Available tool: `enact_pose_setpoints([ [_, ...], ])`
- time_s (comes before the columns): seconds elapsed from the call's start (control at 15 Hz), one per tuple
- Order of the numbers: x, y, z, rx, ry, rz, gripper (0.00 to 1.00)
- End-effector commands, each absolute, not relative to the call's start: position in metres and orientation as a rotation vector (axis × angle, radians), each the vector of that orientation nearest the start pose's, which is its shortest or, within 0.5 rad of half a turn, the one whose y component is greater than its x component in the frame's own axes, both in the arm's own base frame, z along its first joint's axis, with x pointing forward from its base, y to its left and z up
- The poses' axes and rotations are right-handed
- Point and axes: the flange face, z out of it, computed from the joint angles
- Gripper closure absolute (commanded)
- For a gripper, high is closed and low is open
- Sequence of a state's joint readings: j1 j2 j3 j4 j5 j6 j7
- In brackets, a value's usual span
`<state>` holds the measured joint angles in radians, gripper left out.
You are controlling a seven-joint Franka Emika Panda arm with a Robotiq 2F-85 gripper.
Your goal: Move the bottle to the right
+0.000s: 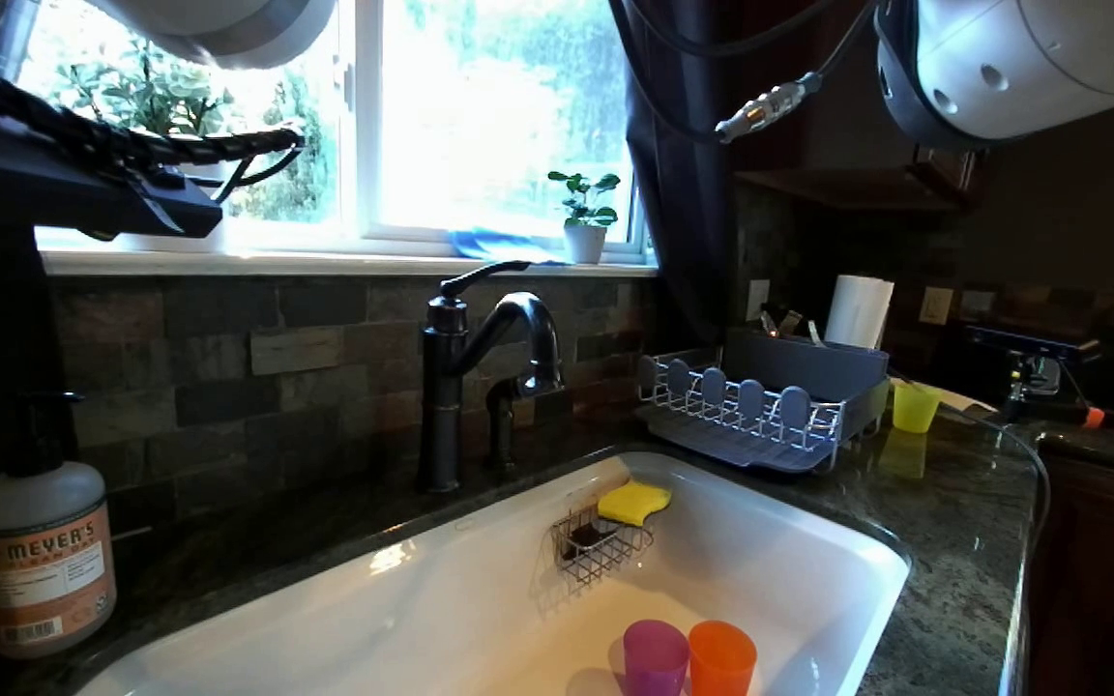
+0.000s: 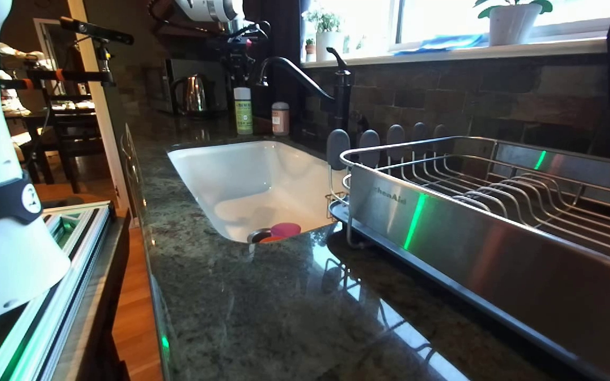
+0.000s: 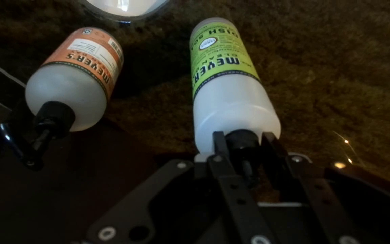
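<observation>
In the wrist view, Meyer's dish soap bottle [image 3: 232, 89] has the fingers [image 3: 220, 144] on either side of its six-o'clock pump [image 3: 242, 139]; whether they grip it is unclear.

A slim Meyer's dish soap bottle [image 3: 234, 91], green-labelled below, plain whitish above and black-capped, is seen upright in an exterior view beyond the far end of the sink [image 2: 239, 169]; whether its base touches the countertop [image 2: 220, 301] cannot be told.

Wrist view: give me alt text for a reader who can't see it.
The gripper straddles the black pump collar of a green-labelled dish soap bottle; whether it grips is unclear. Left of it in the picture is a squatter, orange-labelled pump bottle. Dark, mottled counter shows around them.
</observation>
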<state>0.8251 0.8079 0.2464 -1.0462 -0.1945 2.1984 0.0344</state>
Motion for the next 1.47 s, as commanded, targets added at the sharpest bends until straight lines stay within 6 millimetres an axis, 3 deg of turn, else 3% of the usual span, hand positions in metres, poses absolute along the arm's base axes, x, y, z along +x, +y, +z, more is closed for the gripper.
enact_pose_setpoints([
  [0.0, 0.442, 0.659, 0.425, -2.562, -1.423, -0.481, 0.92],
  [0.2, 0.426, 0.656, 0.455, -2.521, -1.433, -0.495, 0.92],
  [0.53, 0.376, 0.643, 0.503, -2.564, -1.351, -0.485, 0.92],
  [0.87, 0.313, 0.602, 0.533, -2.759, -1.073, -0.371, 0.92],
  [1.13, 0.286, 0.56, 0.544, -2.862, -0.809, -0.394, 0.92],
  [1.4, 0.265, 0.511, 0.549, -2.905, -0.671, -0.377, 0.92],
])
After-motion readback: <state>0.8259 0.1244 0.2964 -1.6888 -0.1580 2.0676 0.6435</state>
